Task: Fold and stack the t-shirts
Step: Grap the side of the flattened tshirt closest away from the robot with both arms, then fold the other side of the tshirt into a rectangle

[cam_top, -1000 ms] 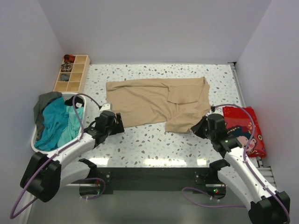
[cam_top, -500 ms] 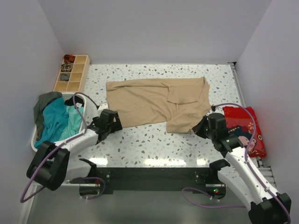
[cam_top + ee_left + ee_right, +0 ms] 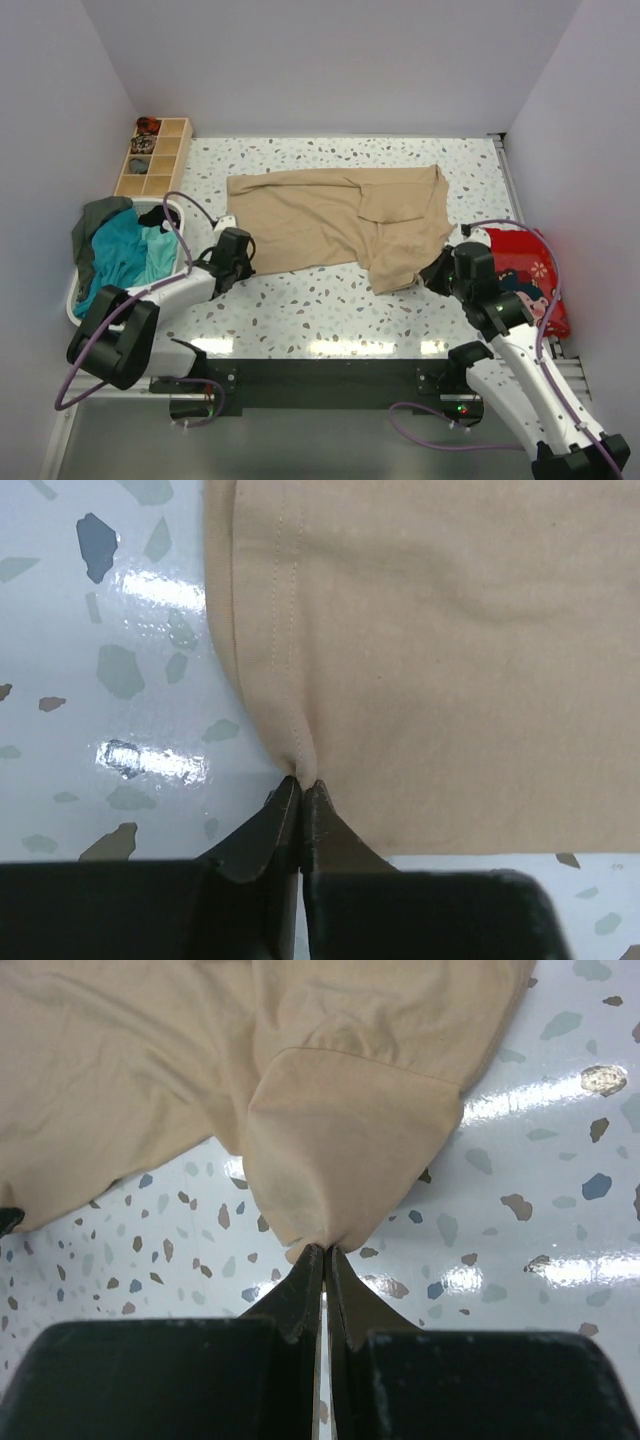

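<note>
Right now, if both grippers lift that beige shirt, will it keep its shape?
Probably not: the beige shirt bunches to a point where the right gripper pinches it, so it should sag between grips. Its thin, wrinkled cloth looks light.

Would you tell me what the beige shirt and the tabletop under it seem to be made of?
The beige shirt looks like soft matte knit cloth, probably cotton: it wrinkles and shows a double-stitched hem. The tabletop looks like glossy terrazzo or a laminate copy: speckled, with bright glare on it.

Speckled table [image 3: 330,300]. Wooden divider box [image 3: 153,158] at its far-left corner. White basket [image 3: 70,298] at its left edge. Red printed cloth [image 3: 530,272] at its right edge.
</note>
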Tool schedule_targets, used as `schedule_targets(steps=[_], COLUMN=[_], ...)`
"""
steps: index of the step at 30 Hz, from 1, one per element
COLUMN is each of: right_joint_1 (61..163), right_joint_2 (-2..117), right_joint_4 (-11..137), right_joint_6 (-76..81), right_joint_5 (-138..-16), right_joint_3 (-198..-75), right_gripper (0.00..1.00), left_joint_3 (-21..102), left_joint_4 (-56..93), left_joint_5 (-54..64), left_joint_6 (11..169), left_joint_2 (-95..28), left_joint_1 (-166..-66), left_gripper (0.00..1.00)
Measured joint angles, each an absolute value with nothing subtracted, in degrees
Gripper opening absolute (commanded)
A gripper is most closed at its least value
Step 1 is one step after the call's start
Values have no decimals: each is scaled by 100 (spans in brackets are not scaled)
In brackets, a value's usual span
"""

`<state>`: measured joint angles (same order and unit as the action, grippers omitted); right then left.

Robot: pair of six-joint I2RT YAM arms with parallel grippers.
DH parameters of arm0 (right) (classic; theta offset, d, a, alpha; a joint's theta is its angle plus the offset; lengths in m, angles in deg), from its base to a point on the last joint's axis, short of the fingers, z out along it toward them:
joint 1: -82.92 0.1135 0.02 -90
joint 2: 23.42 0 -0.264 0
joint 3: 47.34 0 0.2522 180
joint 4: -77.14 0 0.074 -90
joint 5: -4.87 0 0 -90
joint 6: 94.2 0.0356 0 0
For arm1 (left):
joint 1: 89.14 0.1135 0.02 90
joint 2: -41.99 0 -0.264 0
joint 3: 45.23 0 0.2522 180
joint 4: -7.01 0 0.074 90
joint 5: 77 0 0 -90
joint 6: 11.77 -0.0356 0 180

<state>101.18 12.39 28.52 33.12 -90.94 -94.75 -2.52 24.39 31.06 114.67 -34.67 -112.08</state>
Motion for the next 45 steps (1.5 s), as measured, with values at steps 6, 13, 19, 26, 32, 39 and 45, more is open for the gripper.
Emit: schedule_targets(steps=[6,13,19,26,32,39,45], right_joint_1=[10118,10118,10118,10118,10118,10118,10116], right_joint_2=[1239,1101,1407,1416,1456,2133,2841], right_joint_4=[2542,2109,1429,925,955,1794,2632], right_joint_6=[3240,3203,3340,3589,3653,3563,3388], right_joint_5=[-9325,-9620,-9590,-9389,-9338,-9653,-9880], right_joint_3=[-9654,-9897,-10454,-10500,-10369,-10258,-10221], right_gripper=[0,0,0,0,0,0,0], left_joint_3=[-245,251,415,419,469,784,871], left_joint_4=[2885,3597,3927,4308,4419,4371,4262], left_joint_5=[3062,3154,3244,3320,3362,3456,3495], left_joint_6=[11459,11308,11303,11310,11308,11284,11190], left_joint_2=[-3157,-2722,-2547,-2536,-2493,-2890,-3306], left_joint_1=[-11202,-10983,-10775,-10701,-10686,-10651,-10572], left_gripper=[0,0,0,0,0,0,0])
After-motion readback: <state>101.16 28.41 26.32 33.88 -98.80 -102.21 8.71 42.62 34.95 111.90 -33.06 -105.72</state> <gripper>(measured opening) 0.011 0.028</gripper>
